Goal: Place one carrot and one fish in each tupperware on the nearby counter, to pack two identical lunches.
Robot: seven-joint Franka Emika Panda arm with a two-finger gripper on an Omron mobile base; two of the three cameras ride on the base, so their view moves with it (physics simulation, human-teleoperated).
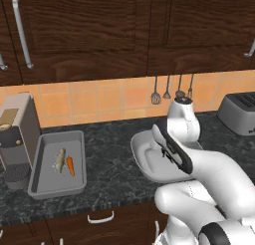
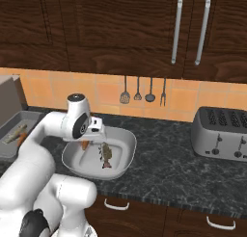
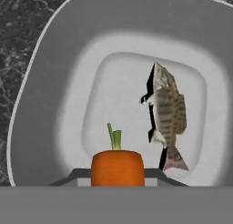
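Observation:
In the hand view my gripper (image 3: 117,175) is shut on a carrot (image 3: 117,166), orange with a green stub, held above the rounded-square tupperware (image 3: 45,63). A brown striped fish (image 3: 168,111) lies on that bowl's floor, to the right of the carrot. The right base view has the same bowl (image 2: 126,137) on the counter (image 2: 164,159), its fish (image 2: 106,155), and the carrot (image 2: 85,145) under my gripper (image 2: 87,140). The long tray tupperware (image 1: 36,182) holds a fish (image 1: 61,160) and a carrot (image 1: 70,165) side by side. My arm covers part of the bowl (image 1: 147,162) in the left base view.
A silver toaster (image 2: 222,132) stands at the right end of the counter. A grey coffee machine (image 1: 17,134) sits left of the tray. Kitchen utensils (image 2: 142,94) hang on the tiled wall. Dark wood cabinets hang above, and drawers with silver handles (image 2: 116,204) sit below.

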